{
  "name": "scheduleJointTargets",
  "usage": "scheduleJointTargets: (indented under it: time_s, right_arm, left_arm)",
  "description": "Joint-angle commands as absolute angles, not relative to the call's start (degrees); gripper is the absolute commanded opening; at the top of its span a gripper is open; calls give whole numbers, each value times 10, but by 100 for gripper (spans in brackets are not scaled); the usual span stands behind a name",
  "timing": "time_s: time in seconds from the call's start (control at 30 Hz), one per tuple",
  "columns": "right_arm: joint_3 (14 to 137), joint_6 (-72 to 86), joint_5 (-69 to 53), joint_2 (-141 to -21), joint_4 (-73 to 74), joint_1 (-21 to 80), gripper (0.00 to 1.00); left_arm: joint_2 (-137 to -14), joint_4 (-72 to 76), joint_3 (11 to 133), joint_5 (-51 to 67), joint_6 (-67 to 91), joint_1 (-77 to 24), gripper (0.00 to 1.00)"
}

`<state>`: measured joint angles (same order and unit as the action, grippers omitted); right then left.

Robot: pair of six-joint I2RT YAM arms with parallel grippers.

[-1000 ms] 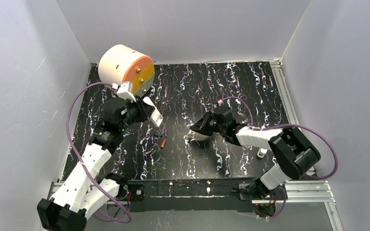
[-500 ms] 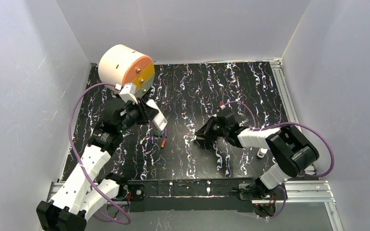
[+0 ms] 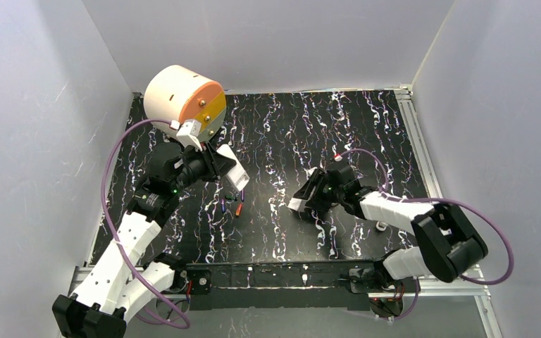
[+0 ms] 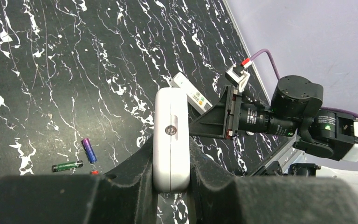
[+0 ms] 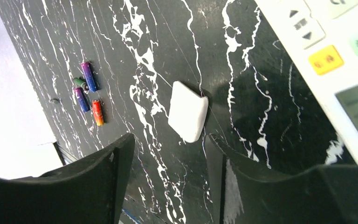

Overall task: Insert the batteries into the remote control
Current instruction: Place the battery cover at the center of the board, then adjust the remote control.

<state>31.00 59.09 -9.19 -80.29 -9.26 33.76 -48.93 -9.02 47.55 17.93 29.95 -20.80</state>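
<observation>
- The batteries lie in a little bunch on the desk, a bit left of the middle and closer to the near edge. There are two purple ones, a green one and a red-orange one. Nothing is holding them.
- The left claw squeezes a white remote by its two flat faces. It holds the remote up above the desk, on the left side.
- The right claw is wide and holds nothing. It hangs low over a small white lid that lies flat on the desk, right of the batteries.
- A second remote, the one with buttons, lies near that lid without touching it.
- I think the batteries are light, hard and smooth. They are round, so a bump could make them roll away.
- They are very thin, so a claw must close almost all the way to grip one.
- The best place to grab is across the middle of one battery, from both sides.
- The red-orange one sits at the edge of the bunch, so it looks easiest to take without knocking the others.
</observation>
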Motion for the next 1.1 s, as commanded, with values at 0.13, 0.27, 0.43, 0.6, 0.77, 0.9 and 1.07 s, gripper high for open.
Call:
scheduleJointTargets:
  time_s: [0.13,0.27,0.43,0.6,0.77,0.9,1.07]
  right_arm:
    - [364,539,-44,-674,13,336,79]
    - [339,567,-124,-599,-180,346,89]
    - [365,603,-163,-584,-337,377,97]
    - [399,617,-153,-611,-419,434,99]
    - [435,631,-149,-642,-488,479,90]
    - [458,643,-165,-665,-498,494,65]
    - [435,659,-149,-664,-540,495,35]
  left_arm:
    - [-483,-61,508,211,324,-210,0]
    - [-488,-9,508,248,377,-209,0]
    - [-501,49,521,293,467,-209,0]
    - [-504,115,523,320,563,-209,0]
    - [-507,172,521,347,632,-209,0]
    - [-504,179,524,351,650,-209,0]
    - [-505,180,523,362,658,-209,0]
